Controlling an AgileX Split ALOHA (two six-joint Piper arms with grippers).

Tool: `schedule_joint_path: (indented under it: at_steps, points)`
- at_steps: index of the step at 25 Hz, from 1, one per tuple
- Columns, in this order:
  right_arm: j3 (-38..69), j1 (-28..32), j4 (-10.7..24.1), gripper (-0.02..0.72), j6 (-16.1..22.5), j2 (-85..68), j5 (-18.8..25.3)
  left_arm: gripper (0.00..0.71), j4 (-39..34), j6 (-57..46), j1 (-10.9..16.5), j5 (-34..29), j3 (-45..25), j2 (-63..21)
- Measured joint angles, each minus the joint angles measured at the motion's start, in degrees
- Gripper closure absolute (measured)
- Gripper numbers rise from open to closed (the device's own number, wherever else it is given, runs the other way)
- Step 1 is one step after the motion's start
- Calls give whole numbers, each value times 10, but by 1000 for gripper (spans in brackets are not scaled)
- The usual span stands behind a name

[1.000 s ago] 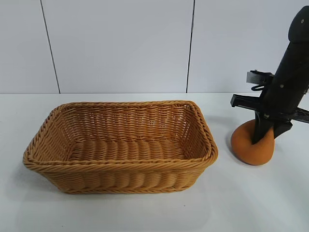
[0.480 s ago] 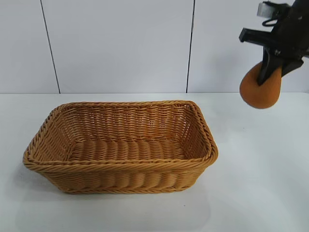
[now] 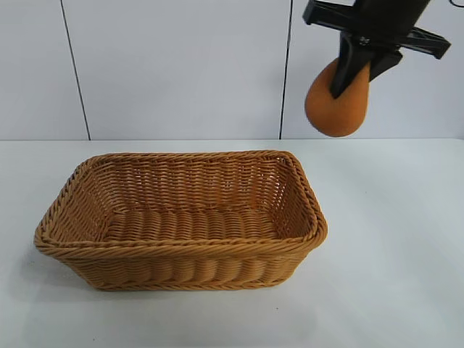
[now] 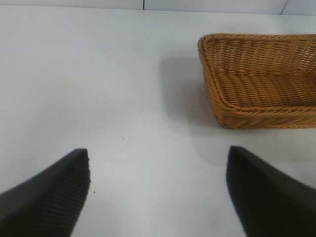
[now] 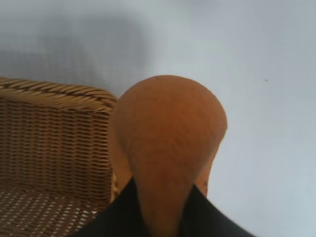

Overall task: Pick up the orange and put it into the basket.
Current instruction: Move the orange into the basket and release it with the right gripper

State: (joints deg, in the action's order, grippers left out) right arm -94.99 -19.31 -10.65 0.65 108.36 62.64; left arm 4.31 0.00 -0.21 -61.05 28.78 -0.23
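Exterior camera: fronts the table, angled somewhat down, mid-range; right gripper at its upper right. Left wrist camera: low behind the left gripper, facing forward over the table. Right wrist camera: close, looking down past its fingers. All three share the basket.

White table, wicker basket resting on it

Large rectangular woven wicker basket on white table; dull brownish-orange rounded orange aloft, above basket's right end.
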Motion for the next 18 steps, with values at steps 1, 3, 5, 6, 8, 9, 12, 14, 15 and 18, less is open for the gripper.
schedule_joint_path:
  at_steps: [1,3,5,6,8,9,12,14,15,18]
  points:
    - [0,-15,-1,663,2,0,-3,161,0,0,0,0,0,0]
    - [0,-54,-2,663,8,1,-11,161,0,0,0,0,0,0]
    - [-1,-88,-3,663,13,3,-27,161,0,0,0,0,0,0]
    - [-1,-106,-4,663,15,5,-34,161,0,0,0,0,0,0]
    - [-1,-135,-6,663,25,10,-55,161,0,0,0,0,0,0]
    - [-1,-147,-6,663,29,14,-64,161,0,0,0,0,0,0]
    - [-1,-176,-7,663,38,33,-87,161,0,0,0,0,0,0]
    - [-1,-190,-7,663,39,51,-98,161,0,0,0,0,0,0]
    - [-1,-195,-7,663,39,63,-106,161,0,0,0,0,0,0]
    - [-1,-201,-8,663,40,98,-127,161,0,0,0,0,0,0]
